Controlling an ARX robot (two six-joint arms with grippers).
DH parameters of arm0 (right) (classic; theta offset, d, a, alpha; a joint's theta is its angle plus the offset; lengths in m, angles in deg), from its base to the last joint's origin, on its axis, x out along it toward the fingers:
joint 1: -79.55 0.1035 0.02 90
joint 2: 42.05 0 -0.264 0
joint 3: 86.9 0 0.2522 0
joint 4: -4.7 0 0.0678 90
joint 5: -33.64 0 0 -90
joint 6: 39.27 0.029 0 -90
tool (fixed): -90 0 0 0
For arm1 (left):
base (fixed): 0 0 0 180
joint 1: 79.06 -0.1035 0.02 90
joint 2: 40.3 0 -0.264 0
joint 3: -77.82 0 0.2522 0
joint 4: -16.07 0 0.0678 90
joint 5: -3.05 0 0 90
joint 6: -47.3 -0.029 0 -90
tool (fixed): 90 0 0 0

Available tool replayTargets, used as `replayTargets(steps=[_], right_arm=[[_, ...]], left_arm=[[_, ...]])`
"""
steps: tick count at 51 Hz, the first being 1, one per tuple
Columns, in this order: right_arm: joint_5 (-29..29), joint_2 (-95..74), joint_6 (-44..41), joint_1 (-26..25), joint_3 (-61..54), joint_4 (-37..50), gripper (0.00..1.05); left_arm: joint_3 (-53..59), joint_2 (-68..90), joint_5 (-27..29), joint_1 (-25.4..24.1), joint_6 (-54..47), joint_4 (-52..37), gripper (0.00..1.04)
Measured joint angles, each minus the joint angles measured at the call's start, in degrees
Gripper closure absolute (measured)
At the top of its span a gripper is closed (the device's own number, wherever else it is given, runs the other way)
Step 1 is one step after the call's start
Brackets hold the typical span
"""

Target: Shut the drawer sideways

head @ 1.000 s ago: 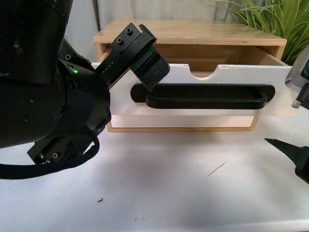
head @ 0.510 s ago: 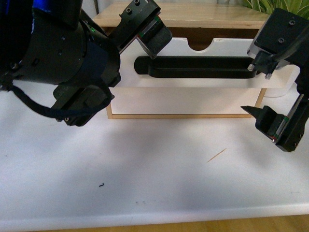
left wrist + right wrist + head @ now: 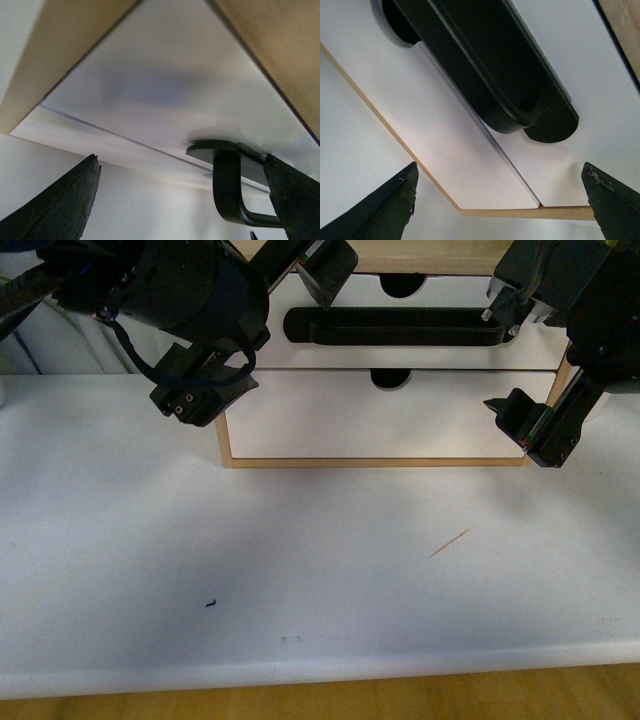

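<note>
We see the wide white-fronted wooden drawer [image 3: 400, 358] with its long black bar handle [image 3: 400, 325] pushed far back now, nearly level with the plain white front [image 3: 380, 425] below it and no longer jutting out. Our left gripper [image 3: 182, 205] gapes around the handle's left end, and our right gripper [image 3: 495, 358] spreads wide at the right end.

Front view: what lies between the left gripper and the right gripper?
In front view, the black bar handle of the drawer spans from left gripper to right gripper.
</note>
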Motion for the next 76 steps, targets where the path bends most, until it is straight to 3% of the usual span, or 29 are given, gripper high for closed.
replayTargets(steps=[16, 26, 36, 45, 57, 67, 76], right_arm=[[0.7, -2.2, 2.5, -0.2, 2.4, -1.3, 0.09], [-1.3, 1.6, 2.4, -0.4, -1.2, -0.9, 0.09], [-4.6, 15.8, 3.3, -1.7, -14.0, 1.4, 0.09], [-7.8, 33.6, 7.3, -4.9, -26.7, -1.1, 0.09], [-12.3, 58.1, 13.1, -12.8, -38.5, -13.0, 0.09], [-20.0, 83.7, 16.7, -21.9, -45.0, -31.0, 0.09], [-20.4, 85.2, 17.0, -22.2, -45.0, -31.2, 0.09]], left_arm=[[-3.1, 1.9, -1.9, -0.3, -1.0, 1.7, 0.06], [0.7, -1.0, 1.2, -0.3, -1.7, -0.2, 0.06], [13.5, -11.5, 8.9, -0.6, -3.2, -2.3, 0.06], [27.3, -27.4, 14.5, 2.4, -4.7, -2.5, 0.06], [41.7, -46.5, 25.1, 6.7, -9.9, 3.6, 0.06], [51.1, -63.1, 37.9, 8.6, -13.2, 10.6, 0.06], [51.6, -65.2, 38.8, 8.7, -13.2, 10.8, 0.06]])
